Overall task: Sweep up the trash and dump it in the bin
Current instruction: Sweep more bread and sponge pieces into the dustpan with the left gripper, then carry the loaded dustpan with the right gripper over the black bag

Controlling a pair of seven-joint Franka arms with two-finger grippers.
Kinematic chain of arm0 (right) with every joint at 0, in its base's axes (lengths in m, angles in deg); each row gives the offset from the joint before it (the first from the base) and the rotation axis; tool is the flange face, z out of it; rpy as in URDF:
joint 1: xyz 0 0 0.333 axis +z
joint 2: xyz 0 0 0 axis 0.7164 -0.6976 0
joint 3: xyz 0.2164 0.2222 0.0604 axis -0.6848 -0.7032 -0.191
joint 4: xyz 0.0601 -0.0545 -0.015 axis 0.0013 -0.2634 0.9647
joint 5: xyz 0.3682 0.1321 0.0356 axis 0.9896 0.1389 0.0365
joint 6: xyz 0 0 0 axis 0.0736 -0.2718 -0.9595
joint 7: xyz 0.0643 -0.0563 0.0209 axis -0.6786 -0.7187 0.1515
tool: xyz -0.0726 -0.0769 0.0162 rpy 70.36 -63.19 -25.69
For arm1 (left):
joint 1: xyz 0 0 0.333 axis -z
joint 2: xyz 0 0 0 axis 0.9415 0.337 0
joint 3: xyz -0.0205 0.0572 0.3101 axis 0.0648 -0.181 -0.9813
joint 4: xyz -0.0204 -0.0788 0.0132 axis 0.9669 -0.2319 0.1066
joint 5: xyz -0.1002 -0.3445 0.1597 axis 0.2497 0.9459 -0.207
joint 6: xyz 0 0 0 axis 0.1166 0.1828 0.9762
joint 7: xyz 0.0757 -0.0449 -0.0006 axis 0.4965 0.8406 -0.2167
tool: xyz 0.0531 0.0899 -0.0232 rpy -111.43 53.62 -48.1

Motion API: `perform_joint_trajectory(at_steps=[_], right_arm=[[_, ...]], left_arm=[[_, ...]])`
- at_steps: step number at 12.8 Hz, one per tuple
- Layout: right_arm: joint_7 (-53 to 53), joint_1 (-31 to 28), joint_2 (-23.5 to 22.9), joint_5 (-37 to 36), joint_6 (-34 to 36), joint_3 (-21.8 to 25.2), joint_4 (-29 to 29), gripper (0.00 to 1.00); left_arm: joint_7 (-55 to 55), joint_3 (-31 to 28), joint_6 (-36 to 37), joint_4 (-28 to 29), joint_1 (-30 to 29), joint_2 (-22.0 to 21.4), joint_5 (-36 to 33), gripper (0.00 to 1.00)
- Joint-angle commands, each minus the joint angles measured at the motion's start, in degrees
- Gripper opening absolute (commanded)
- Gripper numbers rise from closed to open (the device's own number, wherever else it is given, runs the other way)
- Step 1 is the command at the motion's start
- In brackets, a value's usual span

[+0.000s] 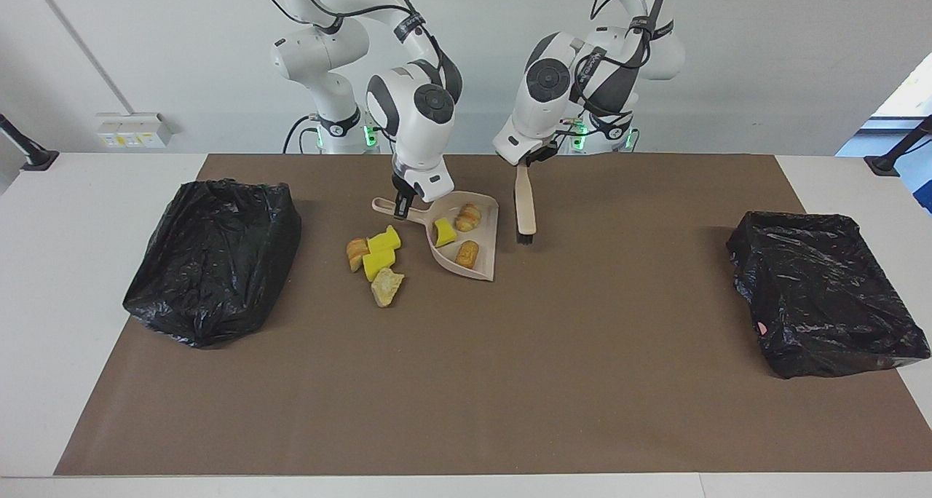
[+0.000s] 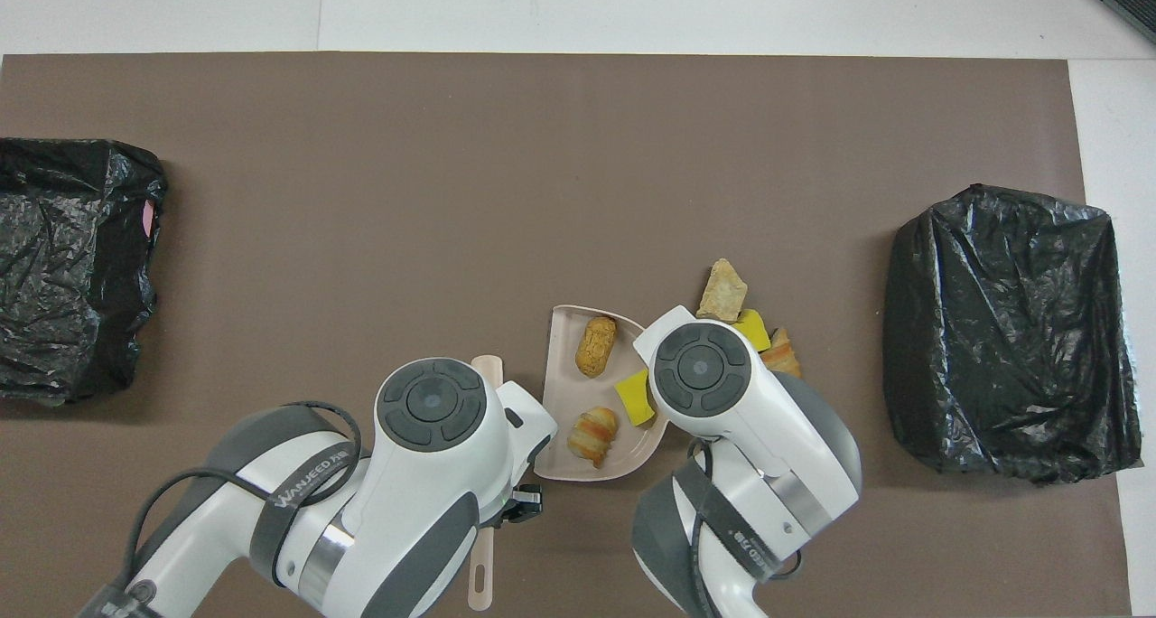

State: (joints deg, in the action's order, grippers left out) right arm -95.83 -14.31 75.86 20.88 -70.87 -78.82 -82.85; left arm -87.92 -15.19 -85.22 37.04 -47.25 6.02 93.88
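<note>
Facing view, read across from the right arm's end of the table. A black-bagged bin (image 1: 212, 260) sits on the brown mat (image 1: 466, 381) at that end.

Four pieces of trash lie loose on the mat, clustered and touching: a tan lump (image 1: 357, 253), two yellow sponge pieces (image 1: 380, 251) and a pale crusty lump (image 1: 386, 286).

Just beside them toward the left arm's end rests the beige dustpan (image 1: 483, 259), flat on the mat. It contains one yellow sponge chunk (image 1: 443, 231) and two brown bread-like lumps (image 1: 467, 218).

The right gripper (image 1: 401, 205) is clamped on the dustpan's handle (image 1: 386, 207).

The left gripper (image 1: 528, 161) grips the top of a beige hand brush (image 1: 523, 208). The brush is held at a slant, nearer level than vertical, beside the dustpan, clear of it, bristles (image 1: 524, 237) down and just above the mat.

A second black-bagged bin (image 1: 823, 294) sits at the left arm's end.
</note>
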Motion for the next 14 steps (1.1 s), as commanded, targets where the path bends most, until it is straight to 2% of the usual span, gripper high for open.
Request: perform_joint_trajectory(at_steps=[1, 3, 4, 8, 11, 14], right_arm=[[-0.5, -2.5, 1.0, -0.2, 1.1, -0.3, 2.3, 0.0], [-3.2, -5.1, 2.1, 0.0, 2.4, -0.2, 3.6, 0.0], [-5.0, -6.4, 2.3, 0.1, 4.2, -0.2, 4.8, 0.0], [-10.4, -11.8, 2.5, 2.5, 9.5, 0.1, 10.3, 0.0], [-16.0, -17.6, 3.6, 4.5, 12.1, 0.2, 13.2, 0.0], [-21.0, -23.4, 4.1, 4.6, 15.4, 0.3, 17.4, 0.0]], left_arm=[[-4.9, 2.3, -2.1, 8.2, 0.8, -7.5, -0.7, 0.0], [-8.5, 5.9, -9.9, 15.4, 0.7, -12.9, -0.2, 0.0], [-8.9, 6.9, -11.5, 17.5, 0.8, -14.6, 0.3, 0.0], [-11.4, 15.3, -14.6, 18.6, 0.8, -13.7, 3.3, 0.0], [-12.1, 18.5, -17.1, 18.7, 0.8, -12.2, 7.5, 0.0], [-12.4, 19.6, -17.4, 18.7, 0.9, -10.8, 7.9, 0.0]])
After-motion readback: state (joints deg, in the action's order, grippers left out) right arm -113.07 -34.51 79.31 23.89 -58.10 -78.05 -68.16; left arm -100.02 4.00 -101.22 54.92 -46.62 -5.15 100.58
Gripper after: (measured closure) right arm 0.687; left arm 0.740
